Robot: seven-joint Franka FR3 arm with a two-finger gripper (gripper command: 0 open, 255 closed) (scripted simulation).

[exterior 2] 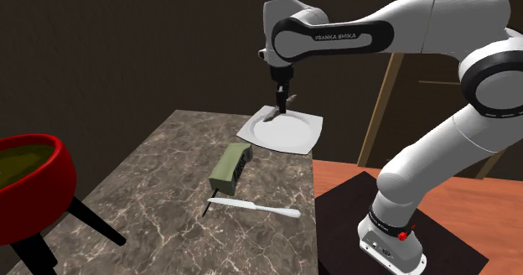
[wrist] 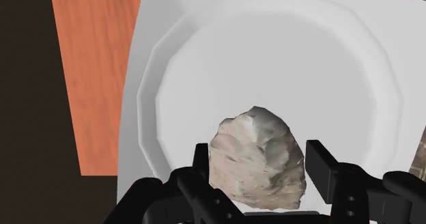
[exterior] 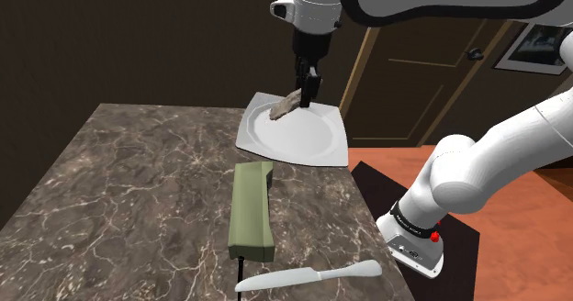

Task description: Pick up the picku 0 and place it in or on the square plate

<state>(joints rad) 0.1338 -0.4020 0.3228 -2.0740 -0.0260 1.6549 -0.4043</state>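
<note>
Gripper (exterior: 304,94), black, two-finger: closed on grey stone (exterior: 284,107), which it clasps by one end while the free end tilts down toward the plate's rim. Contact between stone and plate cannot be told.
Square plate (exterior: 312,141), white: far corner of the marble tabletop (exterior: 138,189) on the stand's side, overhanging the edge.
Olive-green oblong box (exterior: 251,207): beside the stand-side edge, midway along.
White knife (exterior: 308,276): near edge, just beyond the box's end.
</note>
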